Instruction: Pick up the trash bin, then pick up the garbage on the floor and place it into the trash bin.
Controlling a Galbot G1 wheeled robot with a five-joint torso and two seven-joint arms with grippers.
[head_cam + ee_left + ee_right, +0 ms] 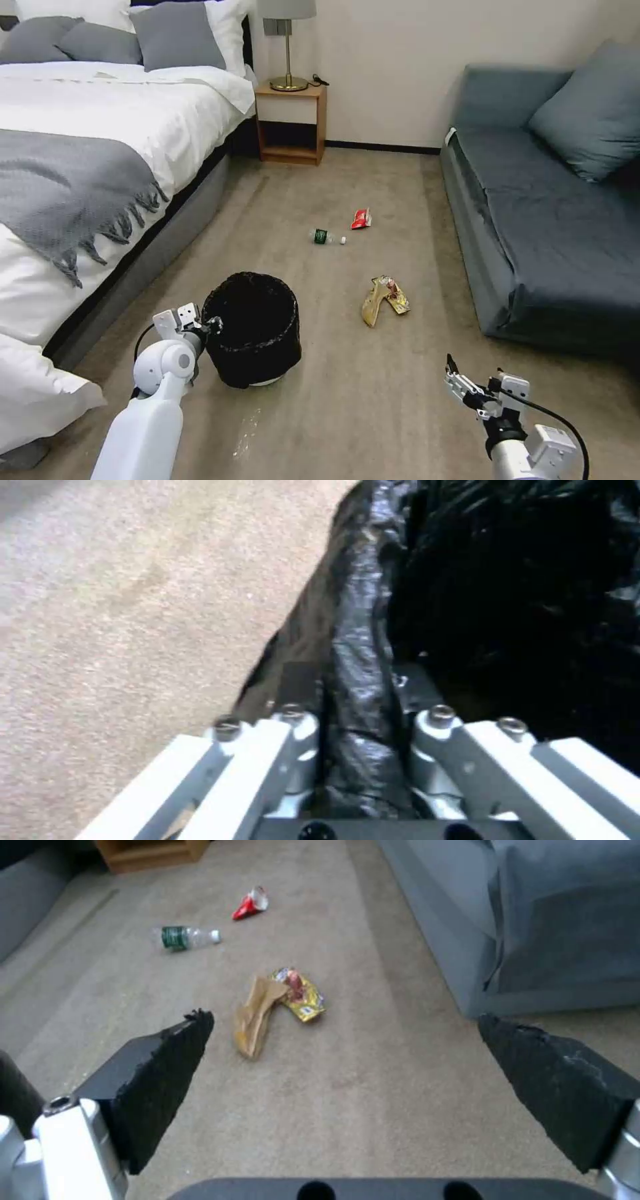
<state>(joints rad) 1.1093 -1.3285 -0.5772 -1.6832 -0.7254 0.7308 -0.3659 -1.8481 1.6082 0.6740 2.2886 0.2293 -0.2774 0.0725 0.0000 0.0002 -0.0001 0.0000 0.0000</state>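
One round trash bin (257, 333), crinkly black liner.

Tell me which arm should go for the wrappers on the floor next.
Probably the right: the right gripper hangs open facing the wrappers, while the left gripper is clamped on the trash bin rim.

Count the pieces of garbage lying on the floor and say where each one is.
4. The tan wrapper and yellow snack wrapper lie touching, nearest the sofa. Farther off lie the clear bottle and the red-and-white packet. The trash bin may hide more.
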